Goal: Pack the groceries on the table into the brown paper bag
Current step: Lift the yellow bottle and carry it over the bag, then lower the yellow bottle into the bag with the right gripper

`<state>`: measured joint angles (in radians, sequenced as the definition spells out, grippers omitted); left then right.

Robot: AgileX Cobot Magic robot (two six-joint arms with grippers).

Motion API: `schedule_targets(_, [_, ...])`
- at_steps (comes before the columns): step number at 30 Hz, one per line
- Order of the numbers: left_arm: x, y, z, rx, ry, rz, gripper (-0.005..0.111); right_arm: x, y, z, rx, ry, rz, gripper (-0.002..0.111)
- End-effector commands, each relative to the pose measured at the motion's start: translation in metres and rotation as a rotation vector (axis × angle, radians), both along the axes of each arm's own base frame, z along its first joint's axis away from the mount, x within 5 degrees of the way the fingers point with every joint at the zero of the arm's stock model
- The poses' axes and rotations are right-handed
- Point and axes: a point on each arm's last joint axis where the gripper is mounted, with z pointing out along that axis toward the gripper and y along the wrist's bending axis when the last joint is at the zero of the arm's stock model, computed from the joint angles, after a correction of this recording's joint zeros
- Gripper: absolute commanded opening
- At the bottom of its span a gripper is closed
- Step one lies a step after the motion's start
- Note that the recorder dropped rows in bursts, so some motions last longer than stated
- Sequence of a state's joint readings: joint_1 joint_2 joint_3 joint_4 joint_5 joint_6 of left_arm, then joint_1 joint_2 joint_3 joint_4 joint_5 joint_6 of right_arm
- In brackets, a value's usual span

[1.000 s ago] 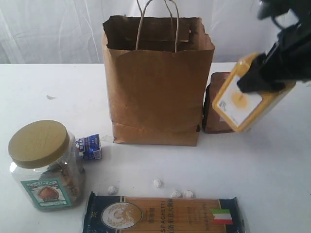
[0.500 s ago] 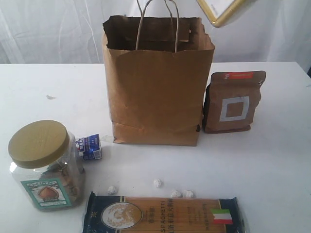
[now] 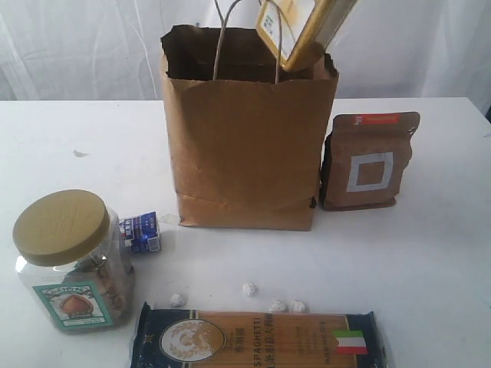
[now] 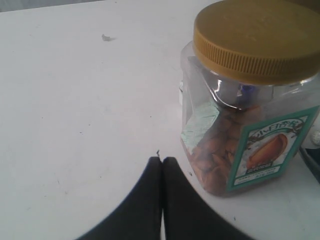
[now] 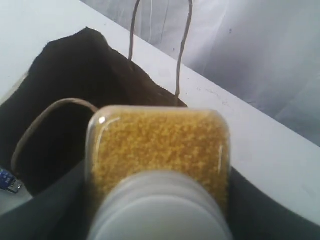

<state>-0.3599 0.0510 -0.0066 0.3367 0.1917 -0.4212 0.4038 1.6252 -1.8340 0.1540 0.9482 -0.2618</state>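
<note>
The brown paper bag (image 3: 245, 146) stands open at the table's (image 3: 430, 261) back middle. The yellow white-capped bottle (image 3: 303, 31) hangs tilted over the bag's mouth, at its right rear rim. In the right wrist view my right gripper (image 5: 157, 200) is shut on the bottle (image 5: 157, 150), above the dark bag opening (image 5: 65, 90). My left gripper (image 4: 162, 161) is shut and empty, low over the table beside the tan-lidded jar (image 4: 250, 100). On the table are the jar (image 3: 69, 261), small carton (image 3: 142, 231), brown pouch (image 3: 368, 161), spaghetti packet (image 3: 257, 339) and foil balls (image 3: 249, 289). The dark pull-tab jar is out of view.
Twisted paper handles (image 3: 222, 38) stick up from the bag's rim beside the bottle. A white curtain (image 3: 77, 46) hangs behind the table. A small scrap (image 3: 79, 153) lies at the back left. Neither arm shows in the exterior view.
The yellow bottle has moved left and up from the right, to hang over the bag's mouth. The things on the table have not moved.
</note>
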Motion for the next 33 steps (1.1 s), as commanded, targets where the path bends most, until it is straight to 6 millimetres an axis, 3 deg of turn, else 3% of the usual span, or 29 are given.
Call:
schedule_targets(1, [0.0, 0.0, -0.002, 0.004, 0.004, 0.001, 0.0, 0.003, 0.01, 0.01, 0.007, -0.073, -0.027, 0.0])
schedule_targets(8, [0.0, 0.0, -0.002, 0.004, 0.004, 0.001, 0.0, 0.005, 0.031, -0.006, -0.098, 0.0, 0.005, 0.0])
schedule_targets(14, [0.0, 0.0, -0.002, 0.004, 0.004, 0.001, 0.0, 0.018, 0.047, -0.037, -0.198, 0.076, 0.006, 0.0])
schedule_targets(21, [0.0, 0.0, -0.002, 0.004, 0.004, 0.001, 0.0, 0.034, 0.055, -0.069, -0.261, 0.158, 0.007, 0.0])
schedule_targets(27, [0.0, 0.0, -0.002, 0.004, 0.004, 0.001, 0.0, 0.039, 0.058, -0.08, -0.277, 0.184, 0.011, 0.002])
schedule_targets(30, [0.0, 0.0, -0.002, 0.004, 0.004, 0.001, 0.0, 0.039, 0.059, -0.08, -0.279, 0.177, 0.028, 0.019])
schedule_targets(33, [0.0, 0.0, -0.002, 0.004, 0.004, 0.001, 0.0, 0.039, 0.059, -0.08, -0.279, 0.177, 0.028, 0.051])
